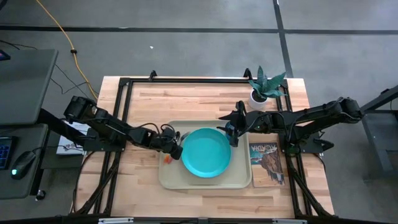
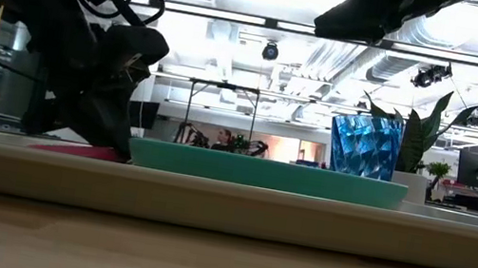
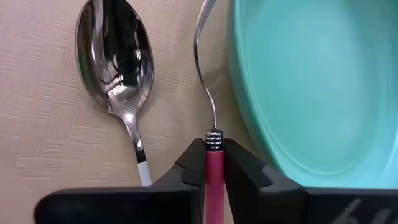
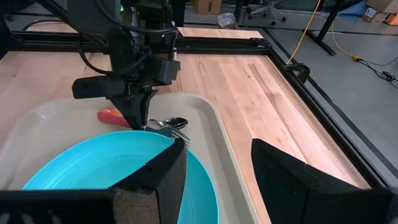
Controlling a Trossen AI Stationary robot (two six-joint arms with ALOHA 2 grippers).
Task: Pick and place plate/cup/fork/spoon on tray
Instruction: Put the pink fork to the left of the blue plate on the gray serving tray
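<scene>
The beige tray (image 1: pixel 171 177) holds the turquoise plate (image 1: pixel 206 152). The orange-handled spoon (image 3: pixel 118 56) lies on the tray floor left of the plate, bowl up. My left gripper (image 1: pixel 176 149) stands over the tray's left part, shut on the fork (image 3: pixel 208 93), which lies between spoon and plate. The blue cup (image 2: pixel 364 144) stands upright behind the plate, at its far right side. My right gripper (image 4: pixel 230 180) is open and empty above the plate's far right edge, over the cup; the cup does not show between its fingers. My left gripper pinches the fork's red-pink handle (image 3: pixel 214 165) between its two fingers, at the end next to the metal neck. The fingers come from above, pointing down, and lie across the handle. The fork lies about level, low at the tray floor, its tines (image 4: pixel 178 132) beside the plate's rim.
A white pot with a green plant (image 1: pixel 261 93) stands beyond the tray's far right corner. A book (image 1: pixel 266 163) lies right of the tray. Black frame rails (image 1: pixel 186 79) run around the table top. Papers (image 1: pixel 71 142) lie at the left edge.
</scene>
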